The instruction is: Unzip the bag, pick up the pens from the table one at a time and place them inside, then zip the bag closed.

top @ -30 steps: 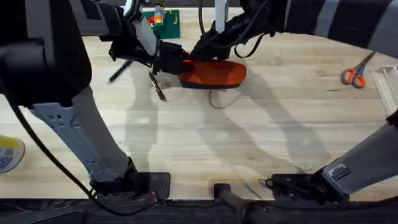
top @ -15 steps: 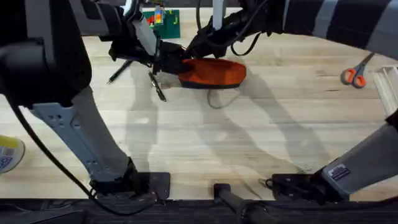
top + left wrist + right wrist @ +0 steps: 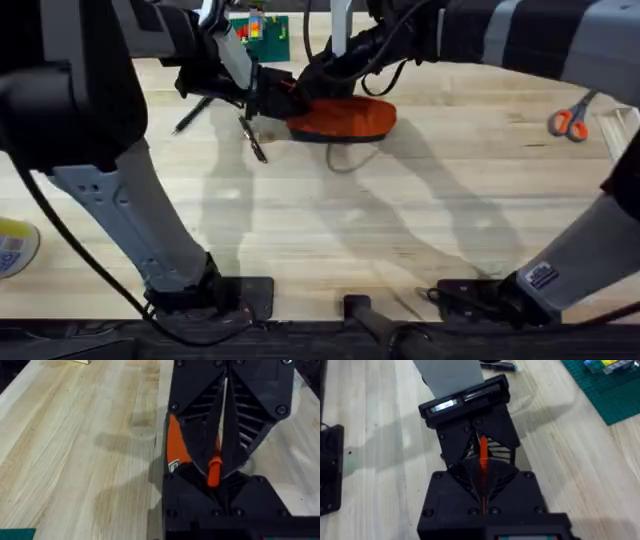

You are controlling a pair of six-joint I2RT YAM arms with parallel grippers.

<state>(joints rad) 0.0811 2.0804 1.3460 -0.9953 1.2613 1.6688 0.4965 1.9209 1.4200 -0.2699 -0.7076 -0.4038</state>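
Note:
The orange bag [image 3: 345, 118] lies on the table [image 3: 400, 220] at the far middle, its navy base down. My left gripper [image 3: 272, 98] is shut on the bag's left end. My right gripper [image 3: 312, 82] reaches across from the right and meets it there, shut on an orange zipper pull [image 3: 214, 467]. In the right wrist view the same orange strip [image 3: 482, 457] runs between the two facing grippers. One black pen [image 3: 253, 138] lies just in front of the left gripper. A second pen [image 3: 192, 114] lies farther left.
Orange-handled scissors [image 3: 572, 120] lie at the far right. A green baseplate [image 3: 262, 35] with small bricks sits behind the bag. A yellow tape roll [image 3: 12, 248] is at the left edge. Both arms stretch forward over the table's sides.
The right gripper has slid a little left along the top of the bag, toward the left gripper. The left gripper, bag and pens have stayed put.

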